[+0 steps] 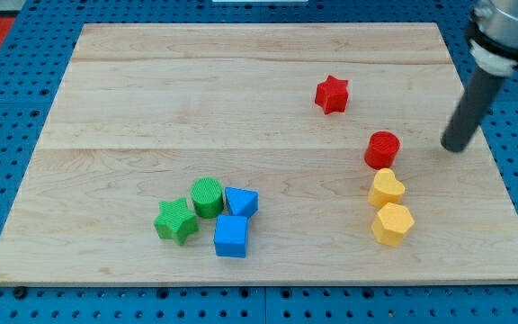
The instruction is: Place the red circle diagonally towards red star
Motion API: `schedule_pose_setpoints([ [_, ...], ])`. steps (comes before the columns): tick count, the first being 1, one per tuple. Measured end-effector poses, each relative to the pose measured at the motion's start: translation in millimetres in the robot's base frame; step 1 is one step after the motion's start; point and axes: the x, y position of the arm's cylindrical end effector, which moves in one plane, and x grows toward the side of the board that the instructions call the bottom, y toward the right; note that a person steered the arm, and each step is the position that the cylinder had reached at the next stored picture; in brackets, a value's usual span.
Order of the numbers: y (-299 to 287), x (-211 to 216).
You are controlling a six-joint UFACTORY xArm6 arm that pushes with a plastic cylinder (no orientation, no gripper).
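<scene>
Board: a pale wooden board (pixel 151 99) is lying on a blue perforated surface (pixel 7 108), filling most of the view.
My tip: my tip (pixel 458 147) is resting at board level near the view's right edge, at the lower end of a straight dark rod coming down from the view's top right.
Fingers: the arm is carrying no fingers, only the rod; it is holding nothing and touching no block.
Tip vs blocks: the tip is sitting to the view's right of the red circle, at about the same height in the view, with a clear strip of bare wood between them.
Red circle: the red circle (pixel 382 148) is sitting right of centre, upright and flat on the board.
Red star: the red star (pixel 331 94) is lying up and to the view's left of the red circle, apart from it, so the two are lining up on a diagonal.
Yellow pair: a yellow heart (pixel 386 189) is sitting directly below the red circle, touching or nearly touching it; a yellow hexagon (pixel 392 224) is sitting just below the heart.
Green and blue cluster: at lower centre, a green star (pixel 175 220), a green circle (pixel 207 196), a blue angular block (pixel 241 202) and a blue cube (pixel 231 236) are huddling close together, well apart from the red blocks.
</scene>
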Motion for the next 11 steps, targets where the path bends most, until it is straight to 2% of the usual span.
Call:
schedule_pose_setpoints([
  [1,-32,21],
  [2,-89,17],
  [3,-149,-5],
  [4,-172,-37],
  [6,-154,4],
  [7,-122,8],
  [8,-106,-7],
  [9,-127,-39],
  [10,-131,-44],
  [11,-89,-23],
])
